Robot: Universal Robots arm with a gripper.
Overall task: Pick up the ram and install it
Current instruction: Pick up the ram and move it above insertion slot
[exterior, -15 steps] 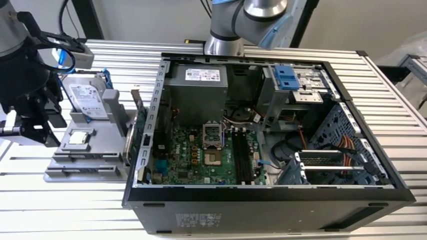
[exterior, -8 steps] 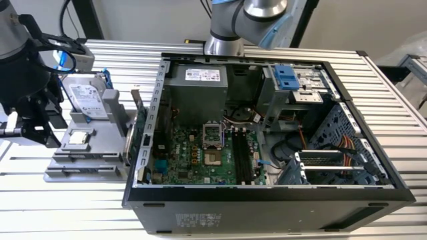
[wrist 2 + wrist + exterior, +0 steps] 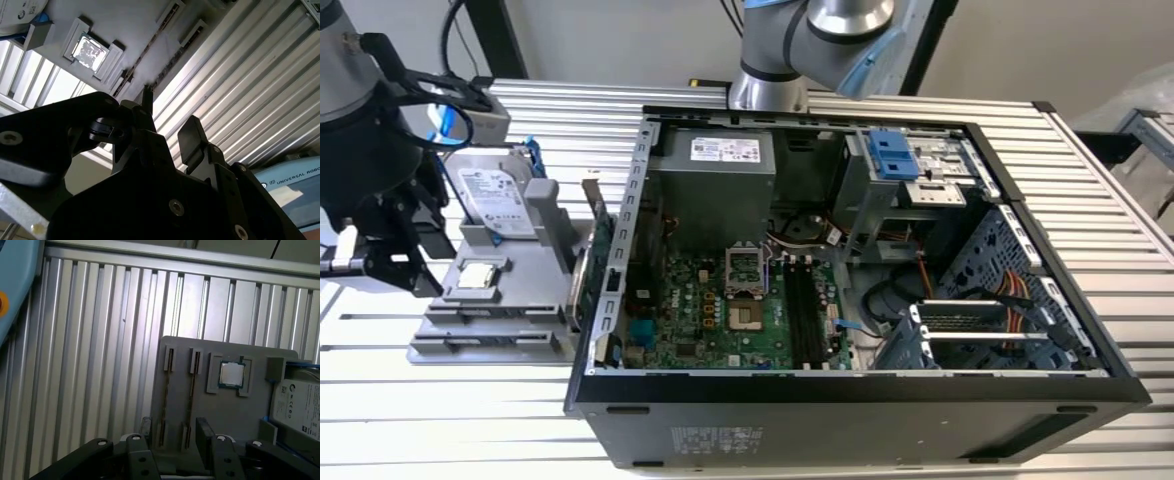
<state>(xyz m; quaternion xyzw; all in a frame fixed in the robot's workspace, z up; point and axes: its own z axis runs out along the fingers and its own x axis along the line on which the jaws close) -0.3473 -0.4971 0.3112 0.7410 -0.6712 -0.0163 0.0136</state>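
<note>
1. Above the tray (image 3: 230,410), in the first wrist view, the gripper (image 3: 174,429) hangs with its fingers (image 3: 202,427) spread apart and nothing between them.
2. The ram (image 3: 190,400) is, as far as I can tell, the thin dark strip standing on edge in one of the tray's two slot rows. It is seen edge-on, so I cannot make out its chips. A like strip runs in the row just beside it.
3. Judged from this, the step in hand is lining up for the pick. Both rows lie between the fingers, so the grip should be centred on one strip only.
4. To do it well, set the jaws square across the stick's flat faces near mid-length, and come straight down along the slot without twist.
5. The two rows sit close together, so there is little room for a finger between them.
6. The chip (image 3: 231,374) and the drive (image 3: 300,405) sit on the same tray, apart from the fingers.
7. The tray lies flat on a ribbed metal table (image 3: 90,340) with bare slats around its slot end.
8. In the exterior view the open case (image 3: 854,400) stands just beside the tray on the exterior view's right, its long black sockets (image 3: 803,315) looking unfilled.
</note>
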